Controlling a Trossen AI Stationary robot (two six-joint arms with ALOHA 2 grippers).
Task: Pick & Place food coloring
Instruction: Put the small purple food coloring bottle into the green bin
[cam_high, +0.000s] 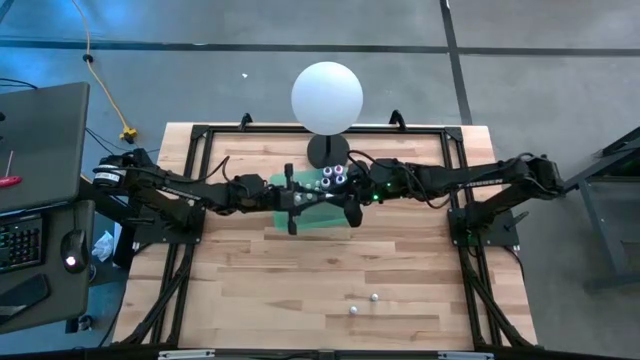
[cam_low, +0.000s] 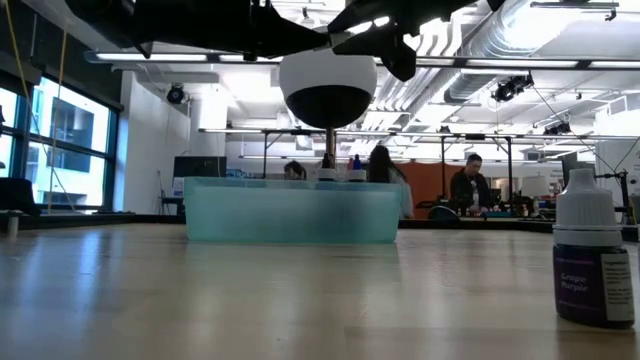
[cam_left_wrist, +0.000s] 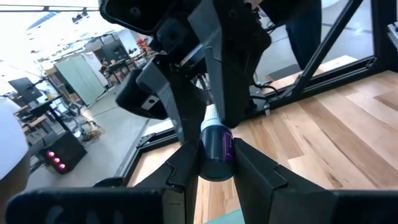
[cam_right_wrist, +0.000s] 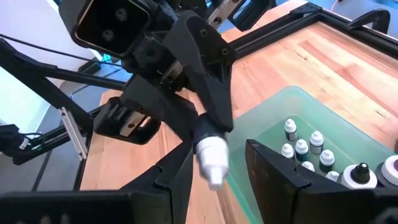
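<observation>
A small food coloring bottle (cam_left_wrist: 216, 149), with a dark purple body and a white cap (cam_right_wrist: 210, 155), hangs in the air over the green bin (cam_high: 315, 210). My left gripper (cam_left_wrist: 216, 165) is shut on it, reaching in from the table's left. From the table's right, my right gripper (cam_right_wrist: 214, 180) is open. Its fingers stand on either side of the white cap, and a gap shows beside the cap. Several more small bottles (cam_right_wrist: 305, 149) stand upright in the bin. My left gripper pinches the bottle's purple body (cam_left_wrist: 219, 155) between its two fingers, near the bottle's base. The fingers come level from the table's left and lie roughly along the bottle. The cap end (cam_left_wrist: 209, 119) points away toward my right gripper. The bottle is lifted clear above the bin.
A white globe lamp (cam_high: 327, 97) on a dark base stands just behind the bin. Two small bottles (cam_high: 362, 303) stand on the wood near the table's front edge. In the low view one of them (cam_low: 593, 258) shows a purple label. A black frame runs around the table top.
</observation>
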